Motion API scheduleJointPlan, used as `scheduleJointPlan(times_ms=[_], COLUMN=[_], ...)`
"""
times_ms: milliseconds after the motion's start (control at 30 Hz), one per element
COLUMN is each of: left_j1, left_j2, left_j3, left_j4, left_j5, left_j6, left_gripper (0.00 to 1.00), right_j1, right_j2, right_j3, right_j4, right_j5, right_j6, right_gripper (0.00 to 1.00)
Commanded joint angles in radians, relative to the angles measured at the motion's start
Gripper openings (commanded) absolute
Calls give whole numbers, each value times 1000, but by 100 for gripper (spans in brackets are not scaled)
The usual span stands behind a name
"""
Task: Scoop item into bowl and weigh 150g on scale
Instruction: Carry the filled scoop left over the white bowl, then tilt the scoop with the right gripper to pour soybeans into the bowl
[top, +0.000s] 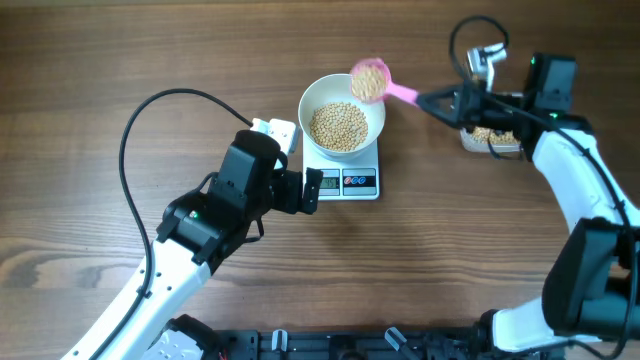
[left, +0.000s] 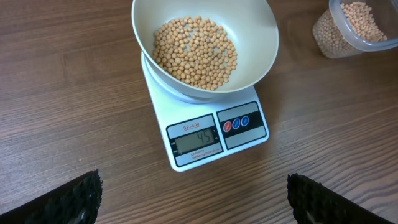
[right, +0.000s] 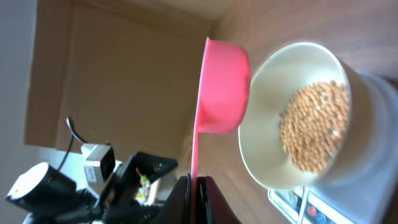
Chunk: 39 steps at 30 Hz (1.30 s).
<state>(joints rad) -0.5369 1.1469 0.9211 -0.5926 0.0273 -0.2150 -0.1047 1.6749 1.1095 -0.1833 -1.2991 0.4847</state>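
Note:
The white bowl (top: 342, 120) sits on the white scale (top: 345, 182) and holds a layer of tan beans (top: 338, 125). In the left wrist view the bowl (left: 258, 37) and scale (left: 214, 134) lie ahead, the display showing digits. My right gripper (top: 445, 100) is shut on the thin handle of a pink scoop (top: 370, 80), which is full of beans and hangs over the bowl's far right rim. The right wrist view shows the pink scoop (right: 222, 87) beside the bowl (right: 267, 155). My left gripper (top: 312, 190) stands open just left of the scale, holding nothing.
A clear plastic tub of beans (top: 490, 138) stands at the right under my right arm; it appears in the left wrist view as the tub (left: 354, 28) at top right. The small white block (top: 275, 131) left of the scale is the camera mount on my left wrist. Bare wooden tabletop surrounds everything.

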Motion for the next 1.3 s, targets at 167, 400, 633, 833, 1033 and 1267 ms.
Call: scheduleJointPlan(times_ms=[167, 400, 633, 833, 1033, 1267], left_j1=[-5, -5, -5, -5, -5, -5], left_j2=[9, 11, 11, 11, 11, 11], left_j3=[15, 15, 15, 15, 15, 15], left_j4=[0, 0, 0, 0, 0, 0], left_j5=[9, 9, 9, 9, 9, 9], left_j6=[1, 1, 1, 1, 1, 1], left_gripper=[100, 100, 100, 100, 100, 100], right_j1=[105, 145, 198, 209, 211, 261], right_j2=[-50, -56, -98, -133, -146, -148], right_j3=[19, 19, 19, 19, 19, 19], right_j4=[25, -104, -117, -117, -121, -132], right_j5=[199, 372, 488, 569, 595, 683], right_j6=[5, -135, -198, -265, -385, -463], right_gripper=[5, 4, 5, 5, 4, 4])
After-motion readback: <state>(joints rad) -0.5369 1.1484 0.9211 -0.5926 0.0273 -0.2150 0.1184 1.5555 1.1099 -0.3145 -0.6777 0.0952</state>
